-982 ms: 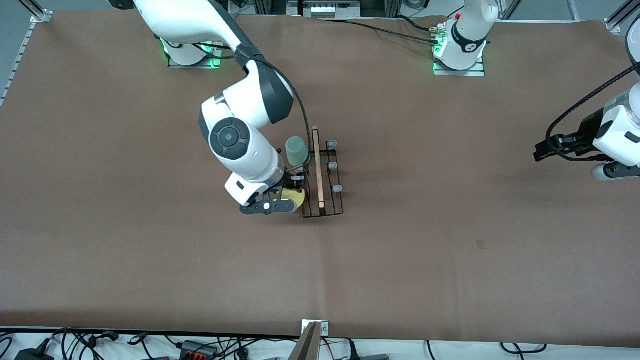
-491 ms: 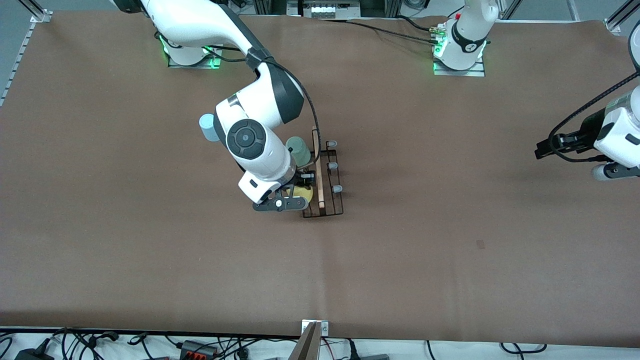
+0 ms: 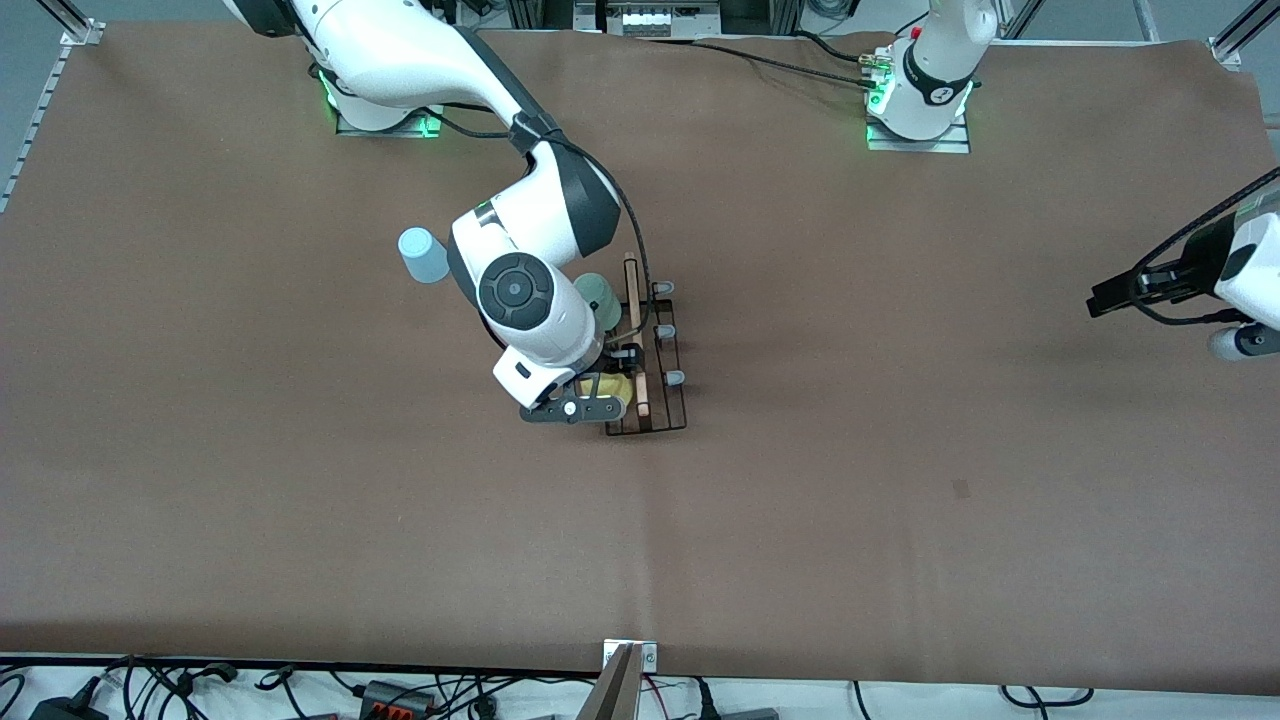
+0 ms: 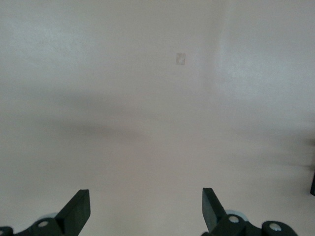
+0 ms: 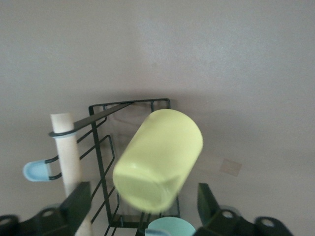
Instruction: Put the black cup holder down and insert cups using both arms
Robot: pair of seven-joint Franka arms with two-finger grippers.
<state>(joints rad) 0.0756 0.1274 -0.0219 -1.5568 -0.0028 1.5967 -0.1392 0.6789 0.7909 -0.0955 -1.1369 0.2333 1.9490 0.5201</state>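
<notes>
The black cup holder (image 3: 668, 352) stands mid-table, its wooden rod (image 3: 634, 330) on top; it also shows in the right wrist view (image 5: 101, 147). A mint green cup (image 3: 598, 297) hangs on it at the end nearer the robots' bases. The yellow cup (image 3: 614, 388) sits tilted at the holder's end nearer the front camera. In the right wrist view the yellow cup (image 5: 157, 160) lies between my right gripper's (image 5: 142, 206) open fingers, with a gap on each side. The light blue cup (image 3: 423, 255) lies on the table toward the right arm's end. My left gripper (image 4: 145, 212) is open and empty.
The left arm (image 3: 1250, 270) waits over bare brown table at its own end. Three grey-tipped prongs (image 3: 675, 378) on the holder's side toward the left arm carry nothing. Cables lie along the table edge nearest the front camera.
My right gripper has lowered a little with the yellow cup at the holder and is opening. The arm's shift uncovered the light blue cup. The left arm drifted slightly toward its table end.
</notes>
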